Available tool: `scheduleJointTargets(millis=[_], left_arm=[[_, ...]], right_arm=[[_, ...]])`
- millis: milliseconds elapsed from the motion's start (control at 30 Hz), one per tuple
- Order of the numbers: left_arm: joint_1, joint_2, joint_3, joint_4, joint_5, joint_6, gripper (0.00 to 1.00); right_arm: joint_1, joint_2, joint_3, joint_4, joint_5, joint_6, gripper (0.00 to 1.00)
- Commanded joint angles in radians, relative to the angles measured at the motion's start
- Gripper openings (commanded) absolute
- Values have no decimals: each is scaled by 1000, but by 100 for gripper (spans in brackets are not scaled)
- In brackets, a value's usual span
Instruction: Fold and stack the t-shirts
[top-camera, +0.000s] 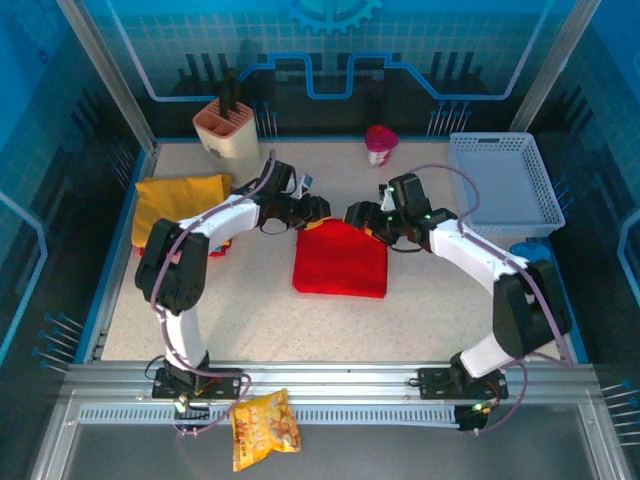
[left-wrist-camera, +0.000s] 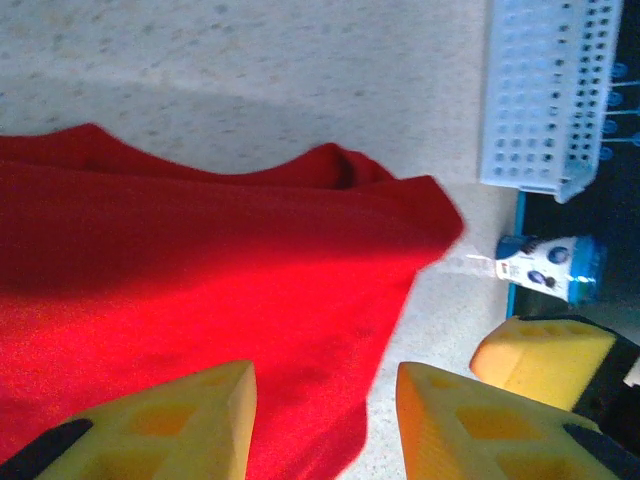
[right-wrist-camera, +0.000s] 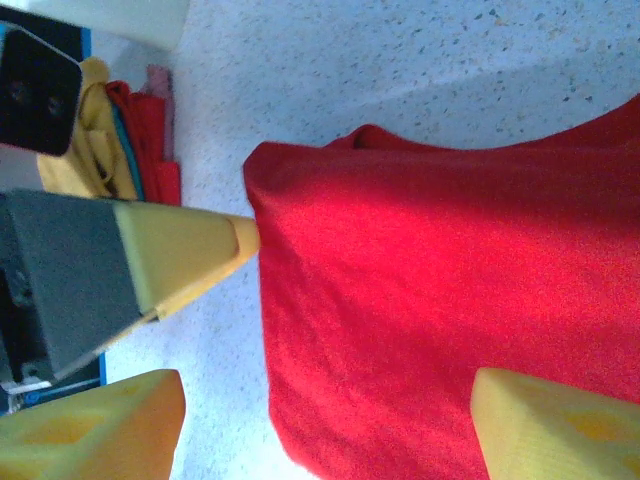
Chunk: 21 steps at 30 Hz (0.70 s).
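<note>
No word, number or brand name can be read anywhere in the scene. Coloured printing is seen on the yellow-orange snack bag (top-camera: 265, 430) and dark marks are seen on the white label of the blue container (left-wrist-camera: 545, 268), but both are too small and blurred to be made out. A blue gear emblem (top-camera: 335, 12) above a stepped blue outline is drawn on the back panel (top-camera: 450, 45), and no lettering can be told on it.
</note>
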Motion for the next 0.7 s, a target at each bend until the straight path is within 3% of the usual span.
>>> scheduleJointTargets(millis=[0, 333, 667], left_arm=[[8, 38, 4, 55, -1, -51, 41], [27, 194, 68, 43, -86, -80, 40], [54, 219, 38, 33, -100, -87, 38]], right_arm=[[-8, 87, 36, 88, 12, 58, 76], [-87, 320, 18, 328, 3, 142, 76], [-144, 311, -43, 387, -68, 173, 77]])
